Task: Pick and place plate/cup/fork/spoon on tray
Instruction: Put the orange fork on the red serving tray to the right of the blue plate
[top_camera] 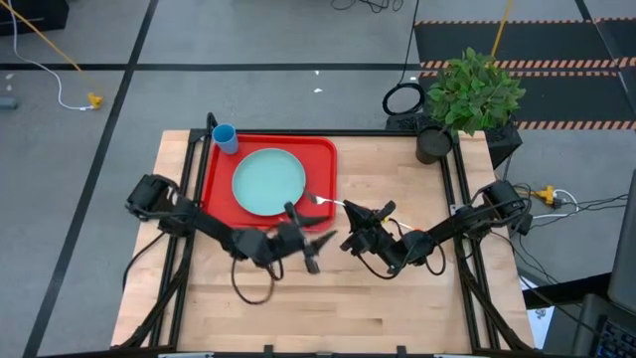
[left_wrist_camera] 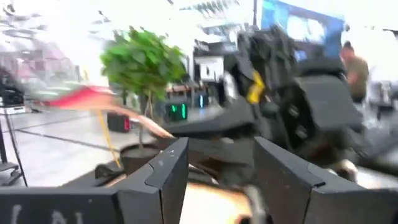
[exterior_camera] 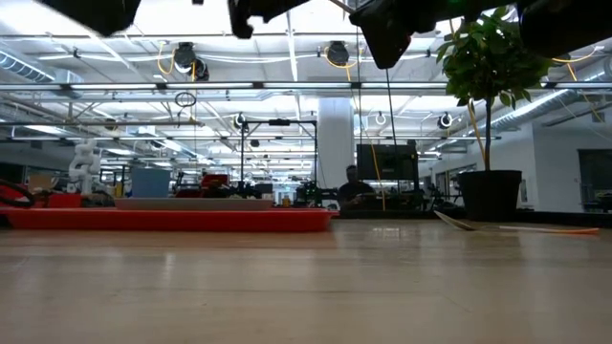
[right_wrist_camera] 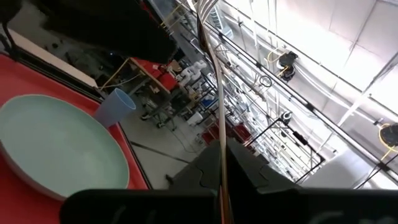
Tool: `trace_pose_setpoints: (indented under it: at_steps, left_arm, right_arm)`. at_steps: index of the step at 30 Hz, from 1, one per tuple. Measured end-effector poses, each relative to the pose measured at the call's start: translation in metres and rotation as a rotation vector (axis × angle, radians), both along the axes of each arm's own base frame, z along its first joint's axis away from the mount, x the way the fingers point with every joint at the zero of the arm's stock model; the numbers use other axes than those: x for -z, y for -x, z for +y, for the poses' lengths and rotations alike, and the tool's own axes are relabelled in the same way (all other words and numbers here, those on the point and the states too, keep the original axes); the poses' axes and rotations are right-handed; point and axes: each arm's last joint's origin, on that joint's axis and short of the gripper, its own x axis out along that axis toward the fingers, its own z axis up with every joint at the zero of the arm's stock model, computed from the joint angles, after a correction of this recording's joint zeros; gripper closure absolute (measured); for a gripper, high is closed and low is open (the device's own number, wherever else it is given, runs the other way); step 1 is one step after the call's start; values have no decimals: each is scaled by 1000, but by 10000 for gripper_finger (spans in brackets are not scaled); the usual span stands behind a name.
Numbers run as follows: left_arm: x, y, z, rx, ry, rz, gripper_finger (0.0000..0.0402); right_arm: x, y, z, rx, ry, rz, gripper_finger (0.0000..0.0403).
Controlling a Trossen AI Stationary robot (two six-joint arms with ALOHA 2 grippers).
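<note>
The red tray point(top_camera: 214, 179) lies at the table's far left. The mint plate point(top_camera: 268, 181) rests on it, and the blue cup point(top_camera: 225, 137) stands at its far left corner. My right gripper point(top_camera: 350, 211) is shut on the fork point(top_camera: 328, 203) just right of the tray. In the right wrist view the fork's tines point(right_wrist_camera: 206, 12) point up the picture, right of the plate point(right_wrist_camera: 56, 143) and cup point(right_wrist_camera: 115, 107). My left gripper point(top_camera: 306, 244) is open and empty, hovering near the tray's near right corner. Another orange-handled utensil point(exterior_camera: 516, 228), probably the spoon, lies flat on the table at the right of the low view. My right gripper pinches the fork's orange handle point(right_wrist_camera: 221, 183) between its two shut fingers. The fingers come roughly level from the table's right and lie along the fork. The fork sticks out forward past the fingertips, clear of the table, with its silver end point(top_camera: 320, 202) at the tray's right rim.
A potted plant point(top_camera: 472, 94) stands at the table's far right corner. My left gripper faces my right arm point(left_wrist_camera: 292, 93) at close range. Bare wood lies along the table's near side point(top_camera: 318, 308). A person point(left_wrist_camera: 356, 62) sits in the room beyond.
</note>
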Motion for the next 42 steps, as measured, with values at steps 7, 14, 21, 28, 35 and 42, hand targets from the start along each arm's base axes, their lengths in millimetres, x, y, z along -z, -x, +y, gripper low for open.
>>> trace_pose_setpoints:
  at_steps: [7, 14, 21, 28, 35, 42]
  left_arm:
    - [7, 4, 29, -28, 82, -93, 222]
    - [3, -9, 45, 50, 85, -83, 223]
    - [4, -9, 45, 51, 83, -75, 275]
    - [6, -10, 45, 53, 97, -61, 338]
    - [6, -10, 45, 53, 89, -56, 364]
    - [6, -10, 44, 78, 66, -52, 379]
  right_arm:
    - [1, -1, 1, -40, -42, -47, 403]
    - [9, -7, -3, -55, -54, -8, 403]
    - [9, -7, -3, -39, -54, -1, 403]
    - [7, -6, -3, -39, -59, -23, 403]
    - [6, -5, -3, -41, -66, -42, 403]
    - [6, -5, -3, -39, -69, -44, 403]
